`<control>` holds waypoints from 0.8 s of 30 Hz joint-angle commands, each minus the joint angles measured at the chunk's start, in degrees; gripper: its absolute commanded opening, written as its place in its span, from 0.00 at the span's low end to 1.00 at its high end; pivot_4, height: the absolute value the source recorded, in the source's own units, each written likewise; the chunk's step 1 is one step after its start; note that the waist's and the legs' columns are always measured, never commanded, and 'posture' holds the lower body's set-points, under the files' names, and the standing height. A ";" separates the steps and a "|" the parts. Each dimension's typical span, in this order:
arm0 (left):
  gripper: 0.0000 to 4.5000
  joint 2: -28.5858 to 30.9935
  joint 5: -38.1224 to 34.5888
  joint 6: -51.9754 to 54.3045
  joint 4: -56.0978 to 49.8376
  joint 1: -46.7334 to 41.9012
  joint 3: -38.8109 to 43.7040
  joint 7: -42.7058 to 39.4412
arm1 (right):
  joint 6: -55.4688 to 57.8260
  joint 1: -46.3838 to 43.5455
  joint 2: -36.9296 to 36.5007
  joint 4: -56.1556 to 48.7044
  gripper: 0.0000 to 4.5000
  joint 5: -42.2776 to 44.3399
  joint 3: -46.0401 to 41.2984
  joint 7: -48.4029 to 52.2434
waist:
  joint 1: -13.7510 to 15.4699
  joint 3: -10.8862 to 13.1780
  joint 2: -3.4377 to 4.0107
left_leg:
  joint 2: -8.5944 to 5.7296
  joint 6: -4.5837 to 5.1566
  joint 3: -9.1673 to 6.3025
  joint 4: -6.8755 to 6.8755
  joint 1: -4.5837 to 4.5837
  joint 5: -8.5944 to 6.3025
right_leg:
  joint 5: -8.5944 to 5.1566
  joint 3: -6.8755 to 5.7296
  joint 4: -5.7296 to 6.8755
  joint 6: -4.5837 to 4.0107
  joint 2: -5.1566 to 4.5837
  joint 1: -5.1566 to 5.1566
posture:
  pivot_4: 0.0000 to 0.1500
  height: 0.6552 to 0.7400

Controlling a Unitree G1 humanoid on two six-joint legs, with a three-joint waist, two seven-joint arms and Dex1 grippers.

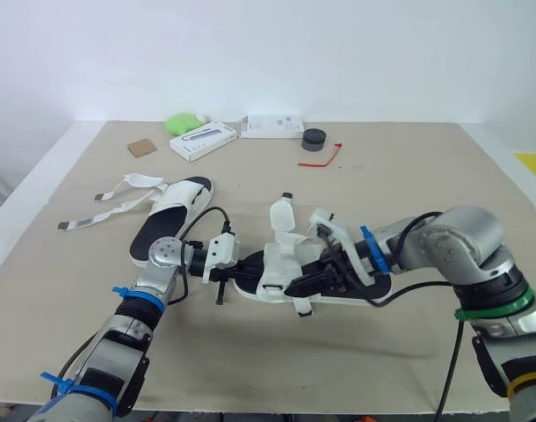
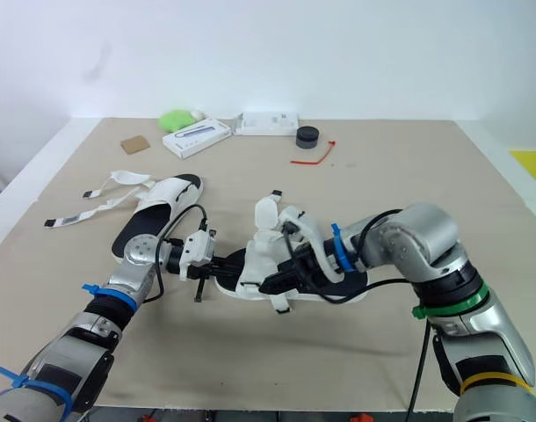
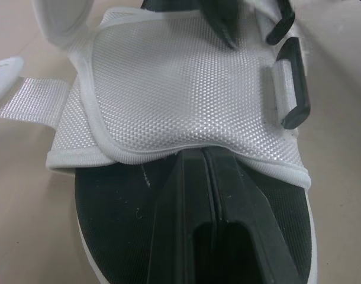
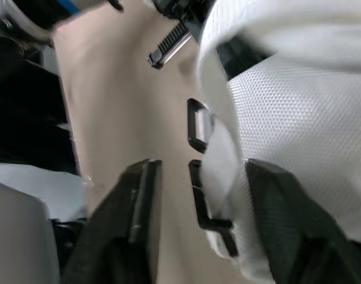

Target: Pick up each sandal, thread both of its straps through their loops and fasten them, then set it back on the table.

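Left gripper (image 3: 207, 155) pressed closed, tips tucked under the near sandal's (image 1: 281, 264) white flap; right gripper (image 4: 201, 167) spread wide around its strap edge.

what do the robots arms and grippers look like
Both arms are silver-grey rounded segments with black cables. The left arm wears blue bands; the right arm has blue, green and yellow bands. The left gripper and right gripper each have two black fingers.
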 commanded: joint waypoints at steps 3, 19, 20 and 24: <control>0.00 1.05 7.20 2.58 7.66 4.37 -4.69 0.77 | 4.89 -3.52 -2.41 3.13 0.50 7.81 -13.63 5.69 | 0.06 0.17 0.11 | -0.03 0.01 0.02 0.00 -0.02 0.00 | 0.05 0.02 -0.01 0.03 0.00 -0.01 | 1.00 1.00; 0.00 0.98 7.48 1.81 9.24 3.10 -4.74 0.35 | -15.87 35.77 -8.32 -31.38 0.50 0.27 -20.04 -4.37 | 0.52 0.28 -0.03 | 0.02 -0.09 0.05 0.13 -0.20 -0.06 | 0.10 -0.10 -0.41 0.14 -0.04 -0.07 | 1.00 1.00; 0.00 0.99 7.52 1.70 9.36 3.00 -4.77 0.32 | -17.16 36.79 -7.60 -31.48 0.50 -1.35 -18.98 -5.71 | 0.51 0.27 -0.09 | 0.02 -0.09 0.06 0.11 -0.22 -0.06 | 0.10 -0.10 -0.43 0.14 -0.07 -0.09 | 1.00 1.00; 0.00 1.00 7.58 1.56 9.67 2.61 -4.81 0.04 | -19.77 38.04 -5.61 -31.36 0.50 -3.73 -17.11 -8.12 | 0.53 0.27 -0.05 | 0.03 -0.08 0.06 0.12 -0.21 -0.05 | 0.11 -0.09 -0.43 0.14 -0.05 -0.08 | 1.00 1.00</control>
